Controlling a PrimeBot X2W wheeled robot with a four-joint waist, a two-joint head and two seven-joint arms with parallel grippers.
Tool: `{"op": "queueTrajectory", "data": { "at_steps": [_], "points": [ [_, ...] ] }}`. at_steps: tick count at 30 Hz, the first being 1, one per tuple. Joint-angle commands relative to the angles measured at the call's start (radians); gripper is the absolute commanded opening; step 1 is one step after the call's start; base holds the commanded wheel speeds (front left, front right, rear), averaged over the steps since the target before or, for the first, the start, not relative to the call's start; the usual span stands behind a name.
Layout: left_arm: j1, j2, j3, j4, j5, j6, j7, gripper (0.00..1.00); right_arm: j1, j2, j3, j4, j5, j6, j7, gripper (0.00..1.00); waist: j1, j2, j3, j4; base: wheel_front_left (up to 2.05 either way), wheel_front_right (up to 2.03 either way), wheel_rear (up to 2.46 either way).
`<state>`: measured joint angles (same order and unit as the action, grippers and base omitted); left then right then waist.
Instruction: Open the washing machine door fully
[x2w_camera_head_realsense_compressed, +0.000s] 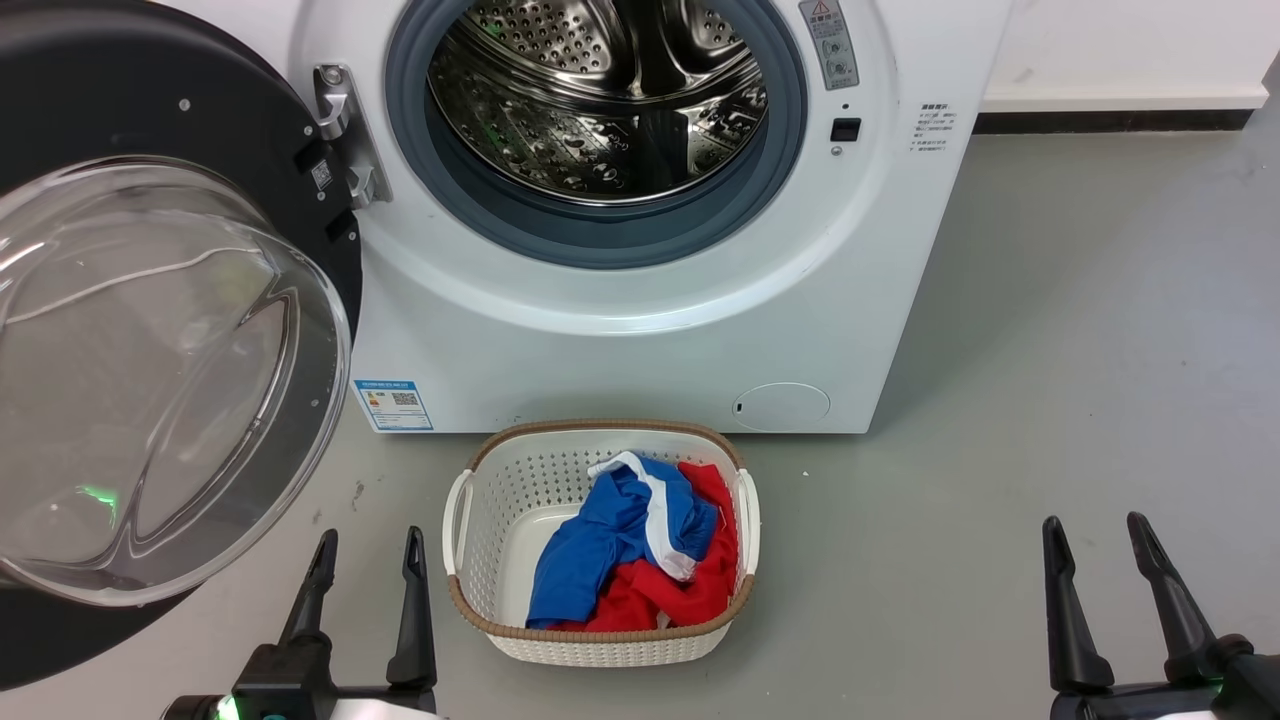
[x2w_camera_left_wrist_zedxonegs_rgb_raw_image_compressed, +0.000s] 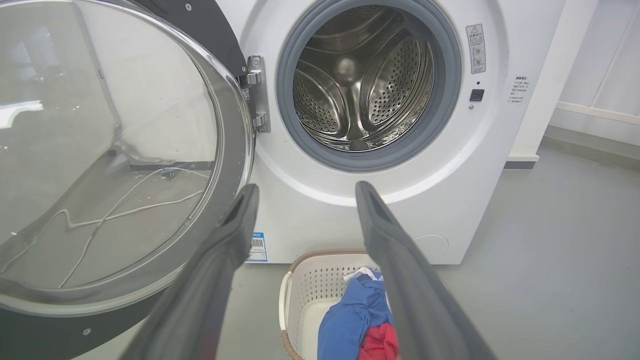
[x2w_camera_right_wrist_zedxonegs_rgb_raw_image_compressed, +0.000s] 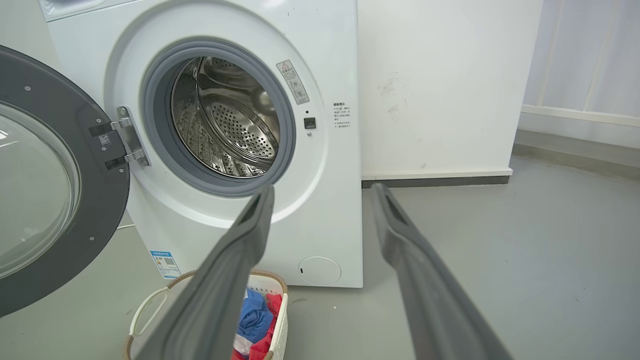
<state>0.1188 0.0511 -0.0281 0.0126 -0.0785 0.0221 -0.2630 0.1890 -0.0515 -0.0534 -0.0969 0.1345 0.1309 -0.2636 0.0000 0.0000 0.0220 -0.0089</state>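
Head view: one machine (x2w_camera_head_realsense_compressed: 640, 330) stands on the grey floor (x2w_camera_head_realsense_compressed: 1080, 400). Its door (x2w_camera_head_realsense_compressed: 150, 380) is swung out on a steel hinge (x2w_camera_head_realsense_compressed: 345, 135) to the left of the opening, glass bowl towards the camera. The drum (x2w_camera_head_realsense_compressed: 600, 100) lies bare inside its grey gasket (x2w_camera_head_realsense_compressed: 600, 235). A blue label (x2w_camera_head_realsense_compressed: 393, 404) with a code square sits low left, a round cap (x2w_camera_head_realsense_compressed: 780, 406) low right, and a sticker (x2w_camera_head_realsense_compressed: 829, 42) with a warning triangle up by the opening; their print is too small to read. One white basket (x2w_camera_head_realsense_compressed: 500, 480) before the machine holds blue, white and red clothes (x2w_camera_head_realsense_compressed: 640, 560). The left gripper (x2w_camera_head_realsense_compressed: 369, 535) and right gripper (x2w_camera_head_realsense_compressed: 1093, 520) sit low, each with jaws spread and holding nothing.

Left wrist view: through the door's glass a pale cable (x2w_camera_left_wrist_zedxonegs_rgb_raw_image_compressed: 125, 205) trails on the floor. Two dark fingers (x2w_camera_left_wrist_zedxonegs_rgb_raw_image_compressed: 220, 260) frame the drum and basket.

Right wrist view: a white wall (x2w_camera_right_wrist_zedxonegs_rgb_raw_image_compressed: 435, 85) with a dark skirting (x2w_camera_right_wrist_zedxonegs_rgb_raw_image_compressed: 435, 181) shows beside the machine. The door's black rim carries a small code tag (x2w_camera_right_wrist_zedxonegs_rgb_raw_image_compressed: 104, 140) by the hinge.
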Motion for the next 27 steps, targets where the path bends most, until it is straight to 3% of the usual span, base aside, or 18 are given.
{"op": "queueTrajectory", "data": {
  "at_steps": [1,13,14,18,27],
  "points": [
    [0.003,-0.001,0.0,0.003,-0.002,0.004,-0.003,1.0,0.006,0.003,0.001,0.002,0.004,0.0,-0.002,1.0,0.0,0.0,0.001,-0.001,0.0,0.0,0.0],
    [-0.008,-0.001,0.003,0.02,-0.002,0.013,-0.003,1.0,0.002,0.003,0.002,0.013,0.005,0.0,-0.002,1.0,0.0,0.0,-0.002,-0.001,0.0,0.0,0.0],
    [-0.001,0.0,0.003,0.02,-0.004,0.011,0.0,0.0,0.0,0.0,0.001,0.01,0.006,0.0,0.0,0.0,0.0,0.0,-0.002,-0.001,0.0,0.0,0.0],
    [0.004,0.0,0.002,0.056,-0.015,0.008,0.005,0.0,0.002,0.0,0.004,0.043,0.015,0.0,0.002,0.0,0.0,0.0,-0.002,-0.001,0.0,0.0,0.0],
    [-0.025,0.002,0.016,0.078,-0.207,-0.012,0.049,0.0,-0.034,-0.012,0.011,0.076,0.211,0.0,0.036,0.0,0.0,0.0,-0.003,-0.001,0.0,0.0,0.0]
  ]
}}
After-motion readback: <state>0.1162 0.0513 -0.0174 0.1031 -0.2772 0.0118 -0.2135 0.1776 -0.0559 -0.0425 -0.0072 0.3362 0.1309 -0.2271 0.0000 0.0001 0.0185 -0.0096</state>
